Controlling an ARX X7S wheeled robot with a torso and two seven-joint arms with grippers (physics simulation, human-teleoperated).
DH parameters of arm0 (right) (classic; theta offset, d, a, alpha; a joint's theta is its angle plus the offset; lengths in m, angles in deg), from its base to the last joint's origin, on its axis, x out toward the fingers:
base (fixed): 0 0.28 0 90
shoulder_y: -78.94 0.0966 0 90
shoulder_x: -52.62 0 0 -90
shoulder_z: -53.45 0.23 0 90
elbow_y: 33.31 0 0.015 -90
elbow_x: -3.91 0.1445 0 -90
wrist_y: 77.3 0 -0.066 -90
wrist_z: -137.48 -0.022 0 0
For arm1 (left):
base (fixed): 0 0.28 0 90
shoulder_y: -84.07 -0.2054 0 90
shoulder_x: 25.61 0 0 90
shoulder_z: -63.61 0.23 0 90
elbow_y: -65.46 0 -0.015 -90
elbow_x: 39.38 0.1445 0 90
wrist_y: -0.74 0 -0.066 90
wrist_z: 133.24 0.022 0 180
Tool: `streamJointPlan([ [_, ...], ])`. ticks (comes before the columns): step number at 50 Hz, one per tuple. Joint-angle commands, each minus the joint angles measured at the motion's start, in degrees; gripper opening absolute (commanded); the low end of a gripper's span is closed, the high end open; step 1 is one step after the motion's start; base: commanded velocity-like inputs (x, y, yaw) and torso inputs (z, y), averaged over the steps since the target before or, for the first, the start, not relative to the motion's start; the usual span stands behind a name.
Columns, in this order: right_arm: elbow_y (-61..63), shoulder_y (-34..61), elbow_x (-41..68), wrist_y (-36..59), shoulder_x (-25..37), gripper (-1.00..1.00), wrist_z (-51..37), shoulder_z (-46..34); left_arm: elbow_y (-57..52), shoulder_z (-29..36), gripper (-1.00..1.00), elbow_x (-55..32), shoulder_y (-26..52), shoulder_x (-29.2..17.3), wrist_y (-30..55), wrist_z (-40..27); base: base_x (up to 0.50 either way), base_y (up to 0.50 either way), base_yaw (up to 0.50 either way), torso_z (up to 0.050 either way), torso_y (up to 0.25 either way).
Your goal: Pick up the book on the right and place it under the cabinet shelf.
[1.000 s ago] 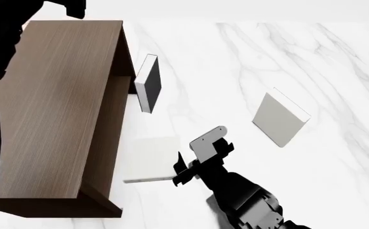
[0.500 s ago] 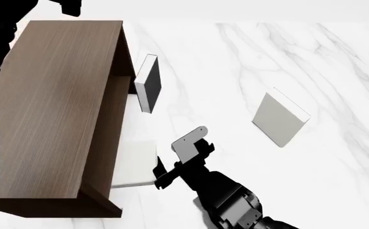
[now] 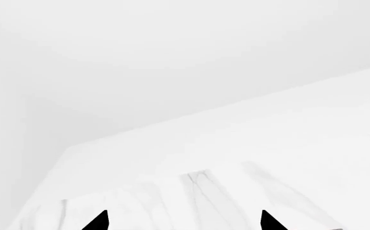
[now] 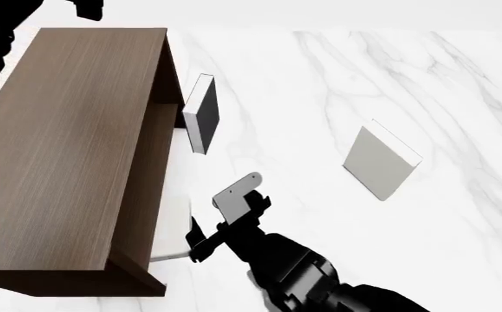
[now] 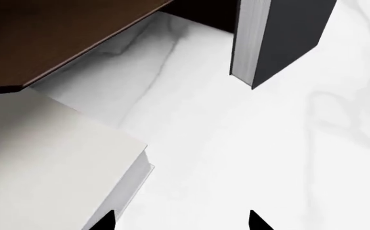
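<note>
Where the dark wood overhang ends, catching just a pale strip of the book [image 4: 175, 226]. Lying flat on the marble table [image 4: 320, 84], right in front of the right claw [image 4: 195, 246], and mostly tucked beneath the cabinet shelf [image 4: 69, 149].

Up close from the right wrist: off-white cover, grey page edge, one free corner poking out, the far part lost under the brown board.

Judging it light, thin and rigid: a hardcover, no flop, no bend. Smooth face on polished marble, so probably slides at a nudge, and probably skids away from a careless pinch too. Best hold looks to be across the exposed page edge near that free corner, top and bottom covers between the pads. Failing that, simply a flat push on the edge.

Right claw spread wide, gripping nothing, bare marble between the tips. One tip right against the book's page edge; contact likely, hard to confirm.

Beyond the claw, further along the cabinet front, a black-faced book [image 4: 203, 117] standing upright, well apart from the pale one. On the side of the claw away from the cabinet, well apart, a greyer pale book [image 4: 379, 162] on open marble.

Left claw [image 3: 181, 224] far off from all of it, spread too, holding nothing, only white tabletop in its view.
</note>
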Motion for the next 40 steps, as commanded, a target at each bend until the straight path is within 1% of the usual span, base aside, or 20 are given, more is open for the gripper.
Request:
streamJointPlan([
  [1,0.8,2.5,8.2,-3.2,-0.6,1.0,-1.4,-9.2,-0.4,-0.1,1.0,-0.1,0.2,-0.4,0.5,0.0,0.0,0.0,0.0,0.0,0.0],
  [29,4.6,2.8,8.4,-2.0,-0.7,1.0,-2.3,-10.4,-0.3,-0.3,1.0,-0.3,0.2,-0.9,0.5,-0.1,0.0,0.0,0.0,0.0,0.0],
  [40,4.2,3.1,8.5,-2.0,-0.6,1.0,-2.3,-10.2,-0.5,-0.3,1.0,-0.4,-0.1,-1.0,0.5,-0.2,0.0,0.0,0.0,0.0,0.0],
])
